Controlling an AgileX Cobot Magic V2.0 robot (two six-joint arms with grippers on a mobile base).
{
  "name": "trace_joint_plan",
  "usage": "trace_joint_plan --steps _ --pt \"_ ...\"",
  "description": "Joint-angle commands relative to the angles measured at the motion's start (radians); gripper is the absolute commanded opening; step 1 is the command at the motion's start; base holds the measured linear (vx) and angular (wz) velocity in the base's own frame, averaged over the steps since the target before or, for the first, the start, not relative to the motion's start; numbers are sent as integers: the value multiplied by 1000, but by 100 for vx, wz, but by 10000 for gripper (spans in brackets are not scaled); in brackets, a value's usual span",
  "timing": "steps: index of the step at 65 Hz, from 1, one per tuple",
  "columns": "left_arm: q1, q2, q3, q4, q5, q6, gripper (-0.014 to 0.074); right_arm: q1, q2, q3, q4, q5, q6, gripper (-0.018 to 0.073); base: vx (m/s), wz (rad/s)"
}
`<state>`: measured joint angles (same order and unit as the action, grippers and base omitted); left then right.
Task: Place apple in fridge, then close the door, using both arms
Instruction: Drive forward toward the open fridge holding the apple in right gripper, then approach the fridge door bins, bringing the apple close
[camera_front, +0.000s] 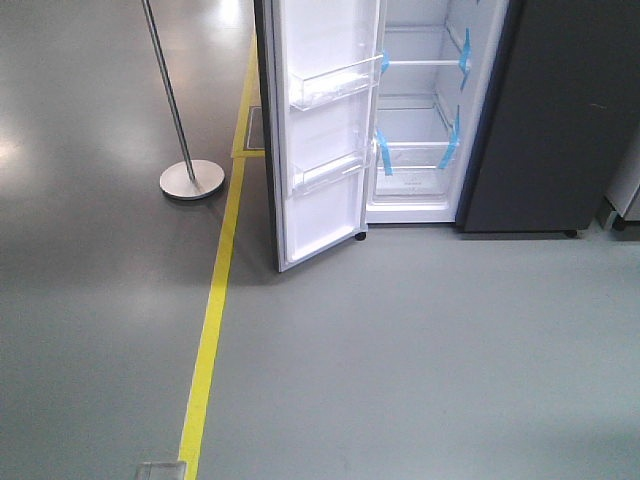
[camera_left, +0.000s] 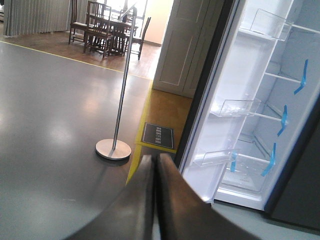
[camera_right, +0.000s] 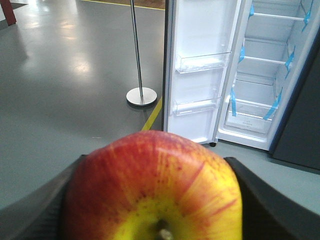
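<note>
Apple (camera_right: 152, 185) sits in the right end effector (camera_right: 152, 205), with dark fingers (camera_right: 272, 200) clamped on its left and right flanks. It is off the floor and fills the lower half of the right wrist view. The stem dimple points back at the wrist camera and slightly down. That puts the stem axis roughly along the end effector's approach line, blossom end toward the fridge. Yellow patch rings the stem, and red streaks fan outward from it.

The right end effector aims at the fridge (camera_front: 420, 110), level to slightly nose-down and well short of it. Grey floor (camera_front: 420, 350) lies between them.

The door (camera_front: 320, 140) is swung wide to the left with its white inner face showing. Three clear bins (camera_front: 335, 82) are on it, one above the other. The white interior is exposed, with glass shelves and blue tape (camera_front: 383, 152) on the shelf fronts. The dark panel (camera_front: 560, 110) to the right of the opening is closed.

Left end effector (camera_left: 154, 160): fingertips pressed together, gripping nothing. Its view is rolled, so the fridge leans in frame. It points over the floor toward the door's outer edge, with the pole (camera_left: 121, 85) and its round base ahead on the left.

The yellow floor line (camera_front: 210, 330) runs past the door's outer edge. Neither arm shows in the front view.
</note>
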<state>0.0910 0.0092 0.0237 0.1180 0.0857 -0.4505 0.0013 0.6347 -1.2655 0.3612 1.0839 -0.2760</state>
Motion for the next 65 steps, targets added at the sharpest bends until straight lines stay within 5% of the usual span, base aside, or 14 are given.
trace_joint_plan --steps 1,65 --pt "-1 13 -17 -3 -68 -10 -6 -1 7 -22 15 -78 -7 102 22 2" --pt "-1 13 -17 -3 -68 -10 -6 -1 7 -22 15 -78 -7 102 19 0"
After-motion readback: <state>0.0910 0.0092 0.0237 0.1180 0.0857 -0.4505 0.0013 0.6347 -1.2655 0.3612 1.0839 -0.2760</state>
